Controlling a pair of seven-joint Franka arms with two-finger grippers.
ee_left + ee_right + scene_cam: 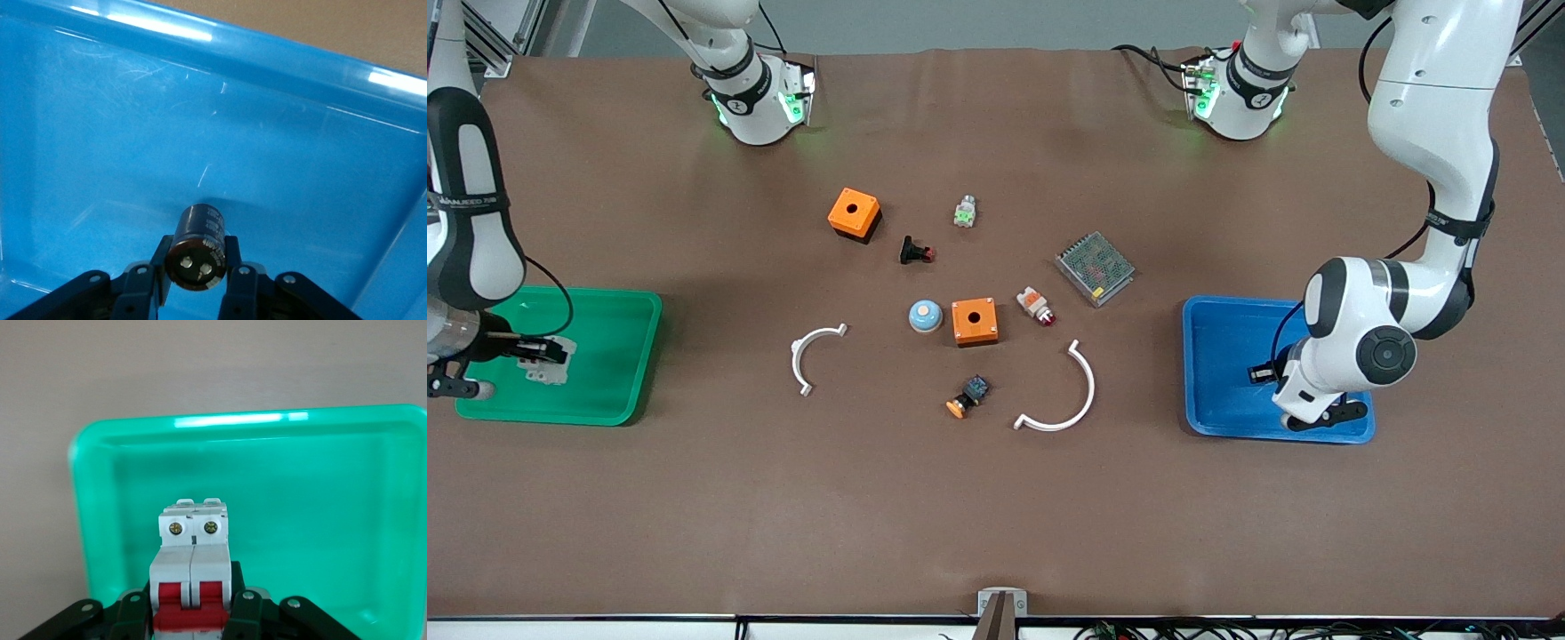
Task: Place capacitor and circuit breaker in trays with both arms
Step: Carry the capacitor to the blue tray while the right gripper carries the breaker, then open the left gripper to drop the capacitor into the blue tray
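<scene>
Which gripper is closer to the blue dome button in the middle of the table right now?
Left, by a modest margin. The right gripper holds the circuit breaker over the green tray; the left gripper holds the capacitor over the blue tray, closer to the dome button.

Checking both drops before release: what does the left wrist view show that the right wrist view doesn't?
Left wrist only: the left pincer shut on the capacitor, over the blue tray.
Right wrist only: the right pincer shut on the circuit breaker, over the green tray.
Shared: a held part over a tray, with brown table at the edge.
</scene>
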